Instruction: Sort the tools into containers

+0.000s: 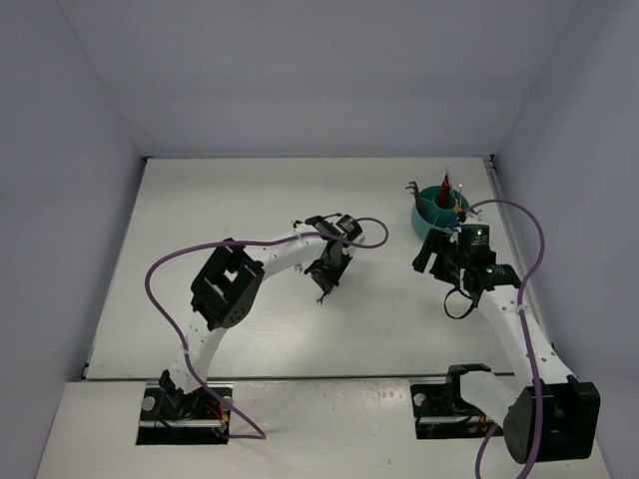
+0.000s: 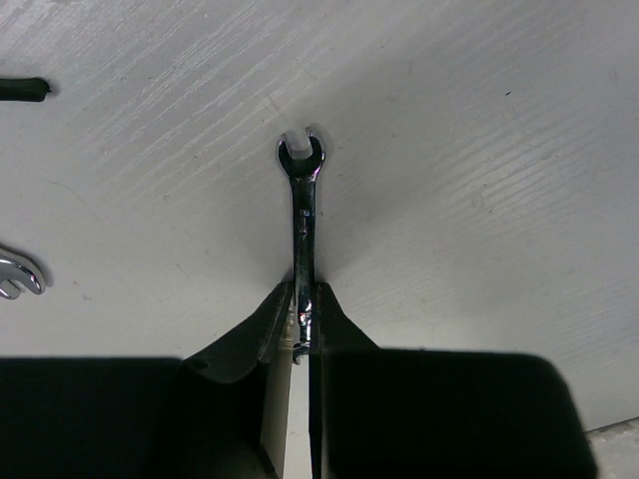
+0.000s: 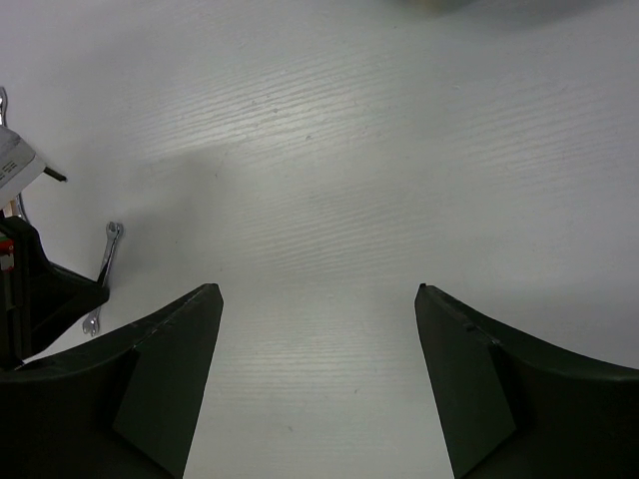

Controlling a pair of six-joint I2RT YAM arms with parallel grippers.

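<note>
White desk [image 1: 250, 200], pale walls. Left gripper [image 2: 303, 311] clenched on silver wrench [image 2: 303, 215], long axis crosswise to fingers, open end out to the side. Teal cup [image 1: 436, 212] well right of it, near released, empty right gripper [image 3: 315, 299].

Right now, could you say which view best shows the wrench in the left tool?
Left wrist: the wrench fills the centre, open head clear, shaft pinched in the left tool. Top external shows only a dark speck; right wrist shows a small wrench at its edge, probably it.
</note>
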